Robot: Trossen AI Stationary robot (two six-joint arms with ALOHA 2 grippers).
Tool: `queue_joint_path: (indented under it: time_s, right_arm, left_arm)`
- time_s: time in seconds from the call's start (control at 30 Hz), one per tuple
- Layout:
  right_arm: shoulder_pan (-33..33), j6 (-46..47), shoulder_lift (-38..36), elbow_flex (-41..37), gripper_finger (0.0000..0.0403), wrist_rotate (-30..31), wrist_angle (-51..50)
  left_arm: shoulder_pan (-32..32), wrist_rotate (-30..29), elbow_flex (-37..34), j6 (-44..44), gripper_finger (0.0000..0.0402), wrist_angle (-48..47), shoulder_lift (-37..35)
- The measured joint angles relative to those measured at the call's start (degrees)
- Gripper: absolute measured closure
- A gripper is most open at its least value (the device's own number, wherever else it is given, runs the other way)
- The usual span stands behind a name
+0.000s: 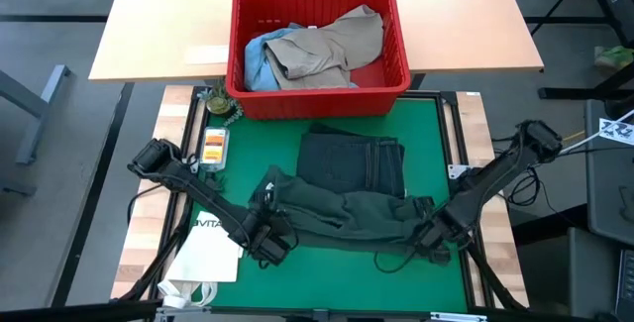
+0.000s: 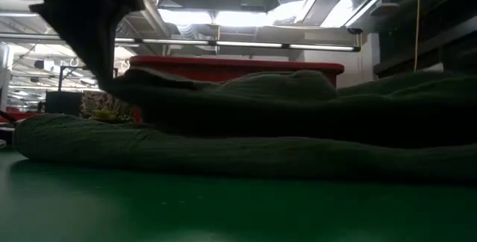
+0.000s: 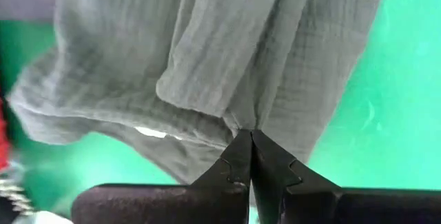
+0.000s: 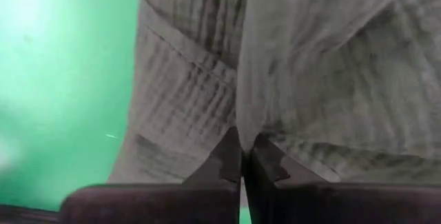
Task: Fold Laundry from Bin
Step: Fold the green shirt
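Both claws low, pinching green shirt (image 1: 347, 213)

Two dark jointed arms (image 1: 188, 178) — black cabled, toothed matte-black pincer fingers (image 3: 234, 165)

A white paper bag (image 1: 210, 258) printed "VITA" lies at the green mat's (image 1: 327, 272) near left corner. A small orange-labelled packet (image 1: 213, 148) sits by the mat's left edge.

I see the dark green shirt (image 1: 347, 218) stretched crumpled across the mat, folded trousers (image 1: 353, 161) behind it, the red bin (image 1: 319, 92) holding khaki and denim.
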Motion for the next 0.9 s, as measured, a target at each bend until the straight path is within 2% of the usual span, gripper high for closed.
queue_joint_path:
  time_s: [0.17, 0.37, 0.6, 0.7, 0.9]
  right_arm:
    - [-0.1, -0.1, 4.3, 0.0, 0.0384, -0.8, 0.1]
    - [-0.1, -0.4, 5.8, 0.0, 0.0365, -3.7, 0.0]
    - [-0.2, -3.0, 5.8, 0.0, 0.0307, -3.2, -0.4]
    - [-0.2, -3.0, 5.8, 0.0, 0.0279, -3.2, -0.4]
    - [-0.2, -4.8, 5.8, 0.0, 0.0252, -5.8, -0.4]
  left_arm:
    - [-0.2, 2.2, -3.1, -7.1, 0.0386, 4.1, 0.0]
    - [-0.2, 7.5, -3.6, -13.1, 0.0318, 5.6, 0.0]
    - [-0.2, 7.6, -3.6, -14.9, 0.025, 9.7, 0.0]
    - [-0.3, 3.8, -3.6, -14.8, 0.024, 14.0, 0.0]
    - [0.1, -10.0, -3.6, -8.7, 0.0241, 17.7, 0.0]
